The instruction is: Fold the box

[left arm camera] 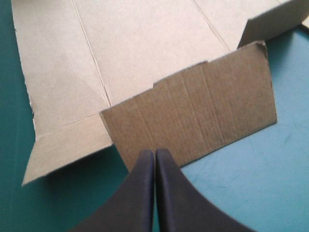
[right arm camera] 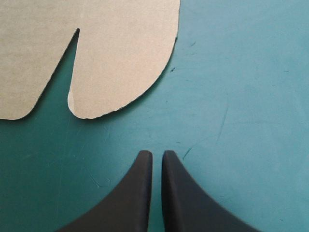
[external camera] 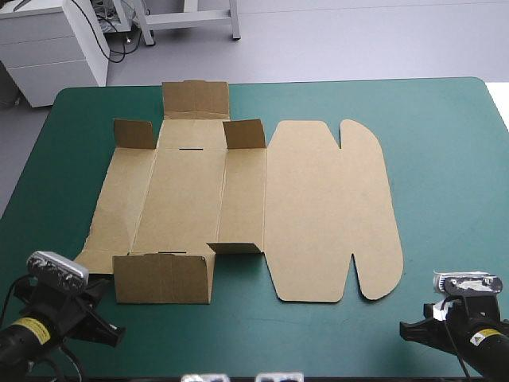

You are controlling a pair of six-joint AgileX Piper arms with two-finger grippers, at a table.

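L pincer pressed together, empty; raised near flap just ahead. R pincer also together, lid tab ahead, apart. Brown box lies mid-worktop, long axis L-R; I judge L arm nearer.

The box is a cut sheet of brown board, matt and dry, with a faint fibrous grain. Fine ribs show through the raised flap in the left wrist view, and the cut edges are slightly ragged. The teal-green bench cover is smooth with a dull sheen, marked by thin scratches and scuffs. The 2 black fingers of the left gripper are smooth and matt, as are those of the right gripper.
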